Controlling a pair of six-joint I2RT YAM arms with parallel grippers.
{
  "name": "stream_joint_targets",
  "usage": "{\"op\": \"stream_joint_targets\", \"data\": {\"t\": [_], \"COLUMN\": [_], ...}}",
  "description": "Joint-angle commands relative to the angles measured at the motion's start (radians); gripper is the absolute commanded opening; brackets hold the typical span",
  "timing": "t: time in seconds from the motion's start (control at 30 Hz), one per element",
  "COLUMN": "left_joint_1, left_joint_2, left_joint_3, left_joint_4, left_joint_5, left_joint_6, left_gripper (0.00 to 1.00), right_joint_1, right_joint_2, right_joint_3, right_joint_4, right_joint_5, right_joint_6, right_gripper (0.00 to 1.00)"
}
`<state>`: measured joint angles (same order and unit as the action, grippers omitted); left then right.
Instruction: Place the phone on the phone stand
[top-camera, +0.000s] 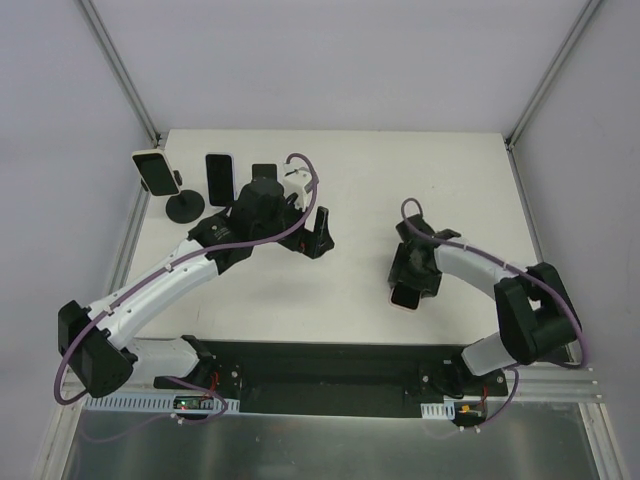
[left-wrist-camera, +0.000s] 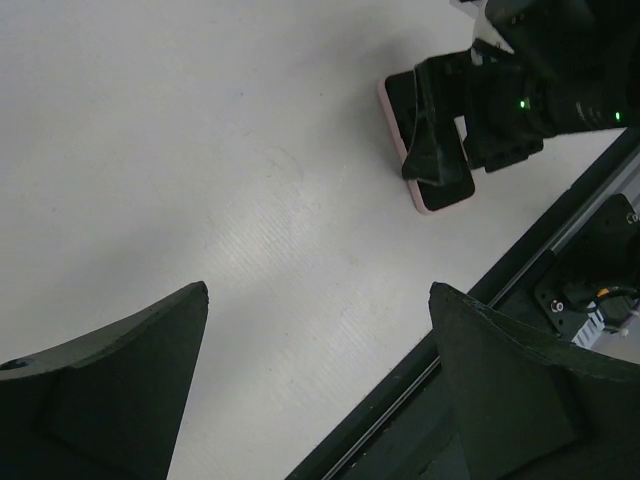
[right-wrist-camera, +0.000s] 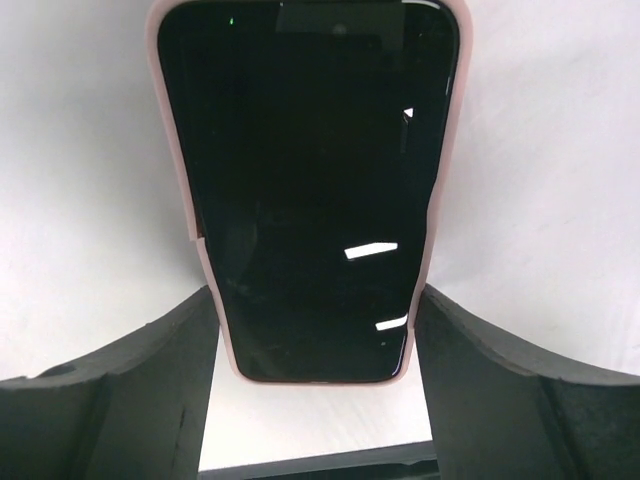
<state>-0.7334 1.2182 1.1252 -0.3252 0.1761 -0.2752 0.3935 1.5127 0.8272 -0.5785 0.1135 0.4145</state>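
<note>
A phone (right-wrist-camera: 305, 180) with a dark screen and a pink case sits between the fingers of my right gripper (right-wrist-camera: 315, 300), which press on both its long edges. From above, that phone (top-camera: 405, 297) is at the right of the table under my right gripper (top-camera: 411, 281). It also shows far off in the left wrist view as the phone (left-wrist-camera: 440, 190). The phone stand (top-camera: 185, 207), with a round black base, is at the back left. My left gripper (top-camera: 312, 237) hangs open near the table's middle, and nothing lies between the spread tips of the left gripper (left-wrist-camera: 318, 288).
A white-edged phone (top-camera: 152, 170) leans on the stand. A black upright slab (top-camera: 219, 178) and a smaller dark piece (top-camera: 263, 174) stand just right of it. The black base rail (top-camera: 330, 375) runs along the near edge.
</note>
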Motion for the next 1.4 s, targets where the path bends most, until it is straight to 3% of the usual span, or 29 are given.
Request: {"op": "stream_joint_targets", "data": {"t": [0.0,0.07,0.23,0.27,0.3,0.4,0.47,0.6,0.67,0.77,0.87,0.93,1.03,1.07,1.13,1.37], "left_joint_1": [0.005,0.009,0.023,0.026,0.028,0.032,0.035,0.038,0.035,0.006,-0.063,-0.092,-0.126,-0.138,-0.17,-0.279], "left_joint_2": [0.004,0.015,0.049,0.052,0.056,0.078,0.095,0.125,0.162,0.246,0.361,0.441,0.504,0.514,0.537,0.67], "left_joint_3": [0.025,0.024,0.027,0.027,0.027,0.027,0.031,0.036,0.042,0.07,0.129,0.183,0.24,0.257,0.303,0.496], "left_joint_4": [0.021,0.02,0.015,0.015,0.015,0.011,0.012,0.006,0.008,-0.021,-0.078,-0.121,-0.149,-0.181,-0.212,-0.351], "left_joint_5": [-0.032,-0.044,-0.055,-0.065,-0.07,-0.085,-0.084,-0.066,-0.044,-0.03,-0.072,-0.069,-0.084,-0.131,-0.197,-0.367], "left_joint_6": [0.027,0.033,0.037,0.041,0.041,0.048,0.048,0.045,0.025,-0.041,-0.099,-0.16,-0.228,-0.246,-0.314,-0.358], "left_gripper": [0.91,0.91,0.91,0.91,0.91,0.92,0.92,0.92,0.92,0.91,0.88,0.87,0.87,0.88,0.9,0.96], "right_joint_1": [0.262,0.352,0.498,0.508,0.522,0.527,0.524,0.524,0.519,0.478,0.421,0.404,0.397,0.398,0.393,0.341], "right_joint_2": [-0.083,-0.106,-0.109,-0.105,-0.105,-0.123,-0.128,-0.167,-0.227,-0.437,-0.786,-0.915,-1.11,-1.155,-1.161,-1.084], "right_joint_3": [-0.04,-0.023,-0.039,-0.033,-0.025,-0.037,-0.048,-0.026,-0.072,-0.173,-0.348,-0.495,-0.683,-0.739,-0.85,-0.789], "right_joint_4": [-0.018,-0.027,0.169,0.18,0.195,0.277,0.325,0.348,0.341,0.338,0.36,0.394,0.52,0.646,0.726,0.729], "right_joint_5": [0.079,0.182,0.161,0.184,0.199,0.204,0.18,0.178,0.265,0.401,0.541,0.601,0.711,0.728,0.793,0.716], "right_joint_6": [0.323,0.423,0.558,0.561,0.558,0.525,0.498,0.359,0.325,0.302,0.29,0.282,0.3,0.284,0.306,0.273], "right_gripper": [0.41,0.42,0.47,0.52,0.7,0.92,1.0,0.96,0.96,0.96,0.96,0.97,0.98,0.99,0.99,0.99]}}
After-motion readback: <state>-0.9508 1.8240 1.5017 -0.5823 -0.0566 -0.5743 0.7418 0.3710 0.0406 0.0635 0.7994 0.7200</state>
